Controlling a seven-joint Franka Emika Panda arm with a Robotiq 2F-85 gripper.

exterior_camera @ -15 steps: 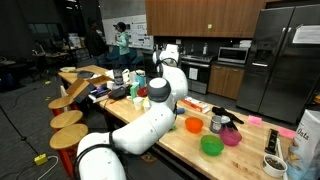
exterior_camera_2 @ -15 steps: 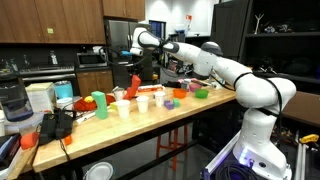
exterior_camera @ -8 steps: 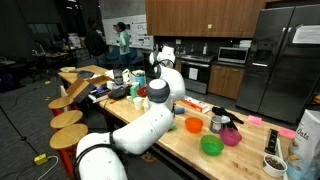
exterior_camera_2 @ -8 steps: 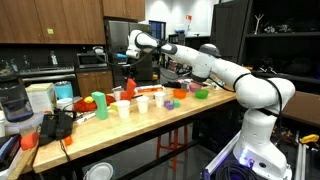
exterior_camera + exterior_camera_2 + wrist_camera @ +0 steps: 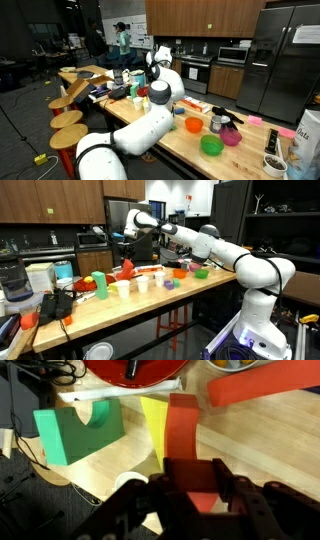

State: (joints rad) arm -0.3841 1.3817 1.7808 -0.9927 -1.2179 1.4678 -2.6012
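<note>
- The tool (image 5: 193, 466) is closed on an orange-red rectangular block (image 5: 183, 430), its two dark fingers pressed against opposite side faces of the block's near end.
- That end grip leaves most of the block free beyond the fingertips, so its far end and the desk below it show in the wrist view.
- In an exterior view the tool (image 5: 129, 249) points down over the light wooden desk (image 5: 150, 305), with the block (image 5: 131, 263) hanging beneath it.
- The block's long axis is about upright, in line with the tool, and its free end points at the desk.
- I cannot tell whether that lower end touches the wood or hangs just above it.
- In the wrist view a yellow wedge-shaped piece (image 5: 154, 422) lies just beside the block, partly hidden behind it.
- A green block with a round notch cut into one side (image 5: 70, 435) stands upright on the desk near them, apart from both.
- A red round bowl (image 5: 140, 370) sits beyond them.
- A long orange-red flat bar (image 5: 265, 382) lies to one side of that bowl, at a slant.
- The rim of a white cup (image 5: 130, 483) shows close to the tool, lower than the fingers.
- Spread out like this, the loose pieces leave bare wood around the hanging block.
</note>
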